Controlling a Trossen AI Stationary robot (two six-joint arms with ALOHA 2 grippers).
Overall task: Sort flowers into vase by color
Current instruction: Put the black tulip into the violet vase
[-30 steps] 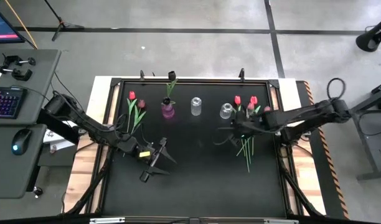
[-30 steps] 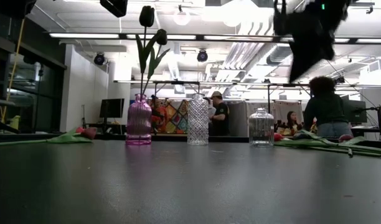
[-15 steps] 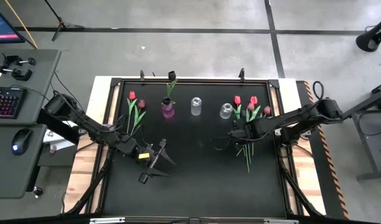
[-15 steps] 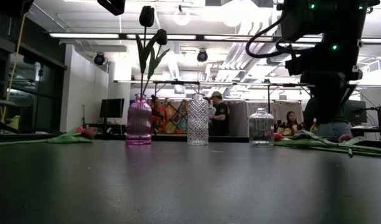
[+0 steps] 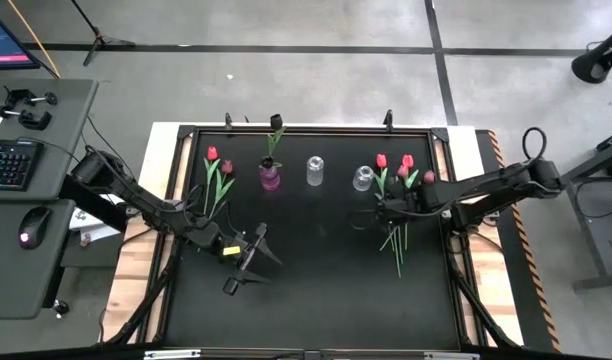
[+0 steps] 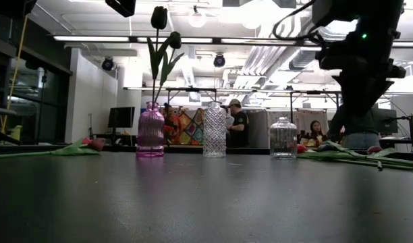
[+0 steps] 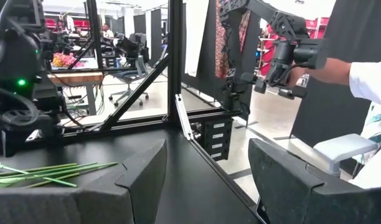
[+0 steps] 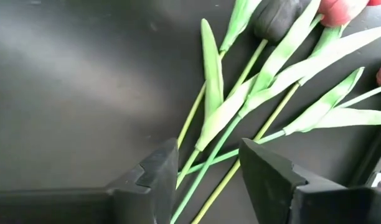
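Black table (image 5: 316, 270): right end effector (image 8: 206, 165) open over flower stems (image 8: 231, 134) (nothing gripped).

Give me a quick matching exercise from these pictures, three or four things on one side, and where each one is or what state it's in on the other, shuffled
Things:
1. pink vase
2. middle clear vase
3. right hand
4. left hand

Places or states:
A. open, low over loose green stems
B. holds two dark tulips
C. waits over bare mat, away from the flowers
D. stands empty between two other vases

Pairs: 1-B, 2-D, 3-A, 4-C
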